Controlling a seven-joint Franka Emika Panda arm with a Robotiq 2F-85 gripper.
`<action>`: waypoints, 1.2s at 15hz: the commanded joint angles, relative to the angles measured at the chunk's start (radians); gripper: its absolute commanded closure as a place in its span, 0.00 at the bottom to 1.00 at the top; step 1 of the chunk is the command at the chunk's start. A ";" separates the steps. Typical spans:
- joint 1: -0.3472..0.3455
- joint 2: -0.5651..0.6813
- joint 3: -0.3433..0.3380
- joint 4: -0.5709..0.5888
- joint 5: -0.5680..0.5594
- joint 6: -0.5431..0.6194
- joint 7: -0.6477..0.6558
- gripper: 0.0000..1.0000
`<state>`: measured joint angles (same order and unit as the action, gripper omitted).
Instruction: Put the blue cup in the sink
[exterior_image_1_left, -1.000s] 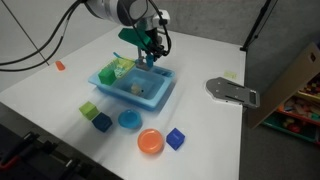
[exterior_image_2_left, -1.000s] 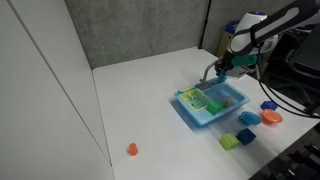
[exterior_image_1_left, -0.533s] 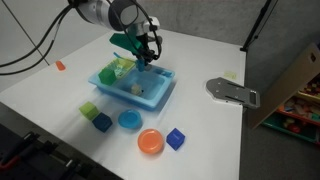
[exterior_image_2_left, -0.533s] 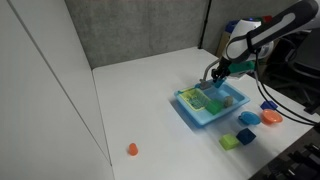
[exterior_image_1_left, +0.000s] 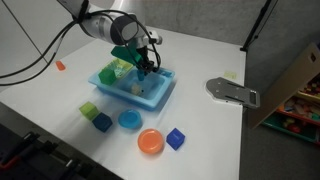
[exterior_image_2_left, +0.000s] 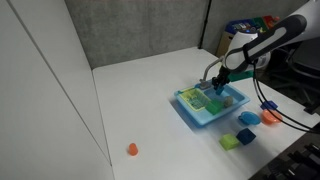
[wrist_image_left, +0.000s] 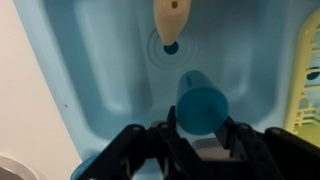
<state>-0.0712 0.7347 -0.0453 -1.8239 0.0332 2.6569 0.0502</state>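
Here, in an exterior view, the gripper (exterior_image_1_left: 144, 68) points down into the sink (exterior_image_1_left: 168, 90), with the arm (exterior_image_1_left: 105, 25) bent over it. In an exterior view the gripper (exterior_image_2_left: 220, 80) hangs low above the sink (exterior_image_2_left: 195, 121). In the wrist view the jaws clamp the blue cup (wrist_image_left: 203, 103) above the sink floor, near the drain (wrist_image_left: 170, 45). I judge this is the placing step; next the jaws must open.

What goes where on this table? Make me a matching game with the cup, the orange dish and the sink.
Things:
1. cup
2. orange dish
3. sink

Places:
A. on the table, next to a blue cube
B. right below the gripper
C. held in the gripper

Pairs: 1-C, 2-A, 3-B
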 joint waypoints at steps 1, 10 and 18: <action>-0.001 0.027 -0.002 0.005 -0.008 0.052 -0.022 0.87; -0.011 0.084 -0.001 0.014 -0.009 0.110 -0.044 0.87; -0.015 0.044 0.008 0.006 -0.007 0.090 -0.062 0.01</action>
<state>-0.0744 0.8138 -0.0475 -1.8170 0.0332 2.7652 0.0131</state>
